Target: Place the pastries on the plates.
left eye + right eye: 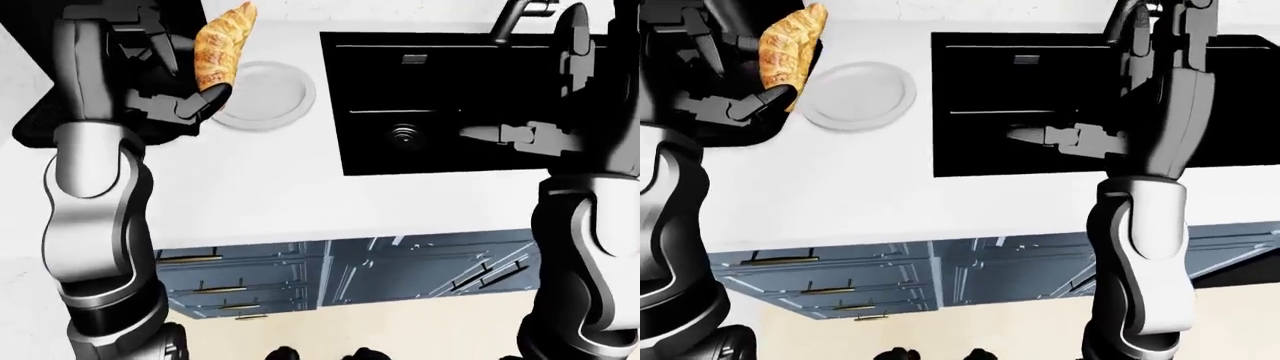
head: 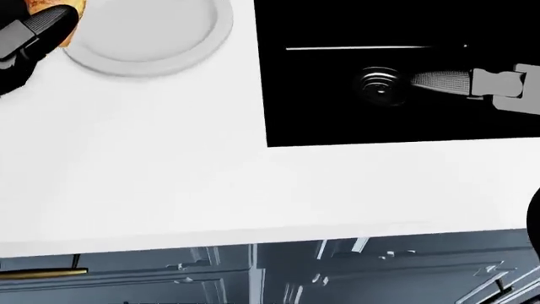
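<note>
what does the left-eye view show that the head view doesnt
Only the left-eye view shows the whole golden-brown croissant held up in the left hand, both grey-and-black arms, the dark faucet at the sink's top edge, and the beige floor. Only the head view shows the round white plate up close, bare of any pastry, with just an orange sliver of croissant at the top left corner. Both share the plate, the white counter, the black sink with its drain, the right hand over the sink, and the blue-grey cabinet drawers.
</note>
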Tool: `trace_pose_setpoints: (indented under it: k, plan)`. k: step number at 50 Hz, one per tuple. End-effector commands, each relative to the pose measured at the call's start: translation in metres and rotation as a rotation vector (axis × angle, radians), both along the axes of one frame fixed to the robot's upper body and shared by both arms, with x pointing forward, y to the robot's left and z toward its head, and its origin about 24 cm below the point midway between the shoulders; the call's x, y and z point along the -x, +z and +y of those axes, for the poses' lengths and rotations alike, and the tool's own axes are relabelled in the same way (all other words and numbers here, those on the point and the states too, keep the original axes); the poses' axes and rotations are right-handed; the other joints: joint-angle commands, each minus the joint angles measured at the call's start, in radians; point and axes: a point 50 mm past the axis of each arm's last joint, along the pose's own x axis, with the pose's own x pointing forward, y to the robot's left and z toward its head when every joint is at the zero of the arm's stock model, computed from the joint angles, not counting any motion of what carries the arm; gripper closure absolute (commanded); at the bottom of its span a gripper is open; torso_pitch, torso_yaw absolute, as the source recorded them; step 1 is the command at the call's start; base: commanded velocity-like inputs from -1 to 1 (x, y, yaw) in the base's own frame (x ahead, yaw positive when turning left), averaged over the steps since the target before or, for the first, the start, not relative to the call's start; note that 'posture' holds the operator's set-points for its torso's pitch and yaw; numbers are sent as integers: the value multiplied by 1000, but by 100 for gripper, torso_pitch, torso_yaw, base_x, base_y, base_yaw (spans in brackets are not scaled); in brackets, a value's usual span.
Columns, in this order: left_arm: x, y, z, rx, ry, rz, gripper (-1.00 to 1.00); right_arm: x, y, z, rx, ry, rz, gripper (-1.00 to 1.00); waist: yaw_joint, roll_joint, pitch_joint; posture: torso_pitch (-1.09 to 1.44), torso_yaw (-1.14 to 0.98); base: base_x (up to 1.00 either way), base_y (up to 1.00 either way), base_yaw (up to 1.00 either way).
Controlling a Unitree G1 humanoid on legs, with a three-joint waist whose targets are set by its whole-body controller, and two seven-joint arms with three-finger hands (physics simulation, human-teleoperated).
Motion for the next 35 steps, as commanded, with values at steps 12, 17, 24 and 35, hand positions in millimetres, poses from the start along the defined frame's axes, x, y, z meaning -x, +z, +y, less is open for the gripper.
trace_pose_setpoints:
  k: [12,17,24,35]
  plan:
    - [-36,38,-15,-75,-54,-71,100,5,8,-2,9,-11,-47,-100,-4,39,-43,33,0,0,0,0]
    - [-59,44,-19,-94,-65,-38,100,7,8,-3,8,-12,-48,-100,-5,38,-43,33,0,0,0,0]
    - [-97,33,-13,-142,-34,63,100,10,6,-4,8,-17,-42,-100,-7,34,-45,33,0,0,0,0]
    - [-127,13,-7,-201,34,133,100,11,13,-5,16,-25,-47,-100,-9,25,-46,33,0,0,0,0]
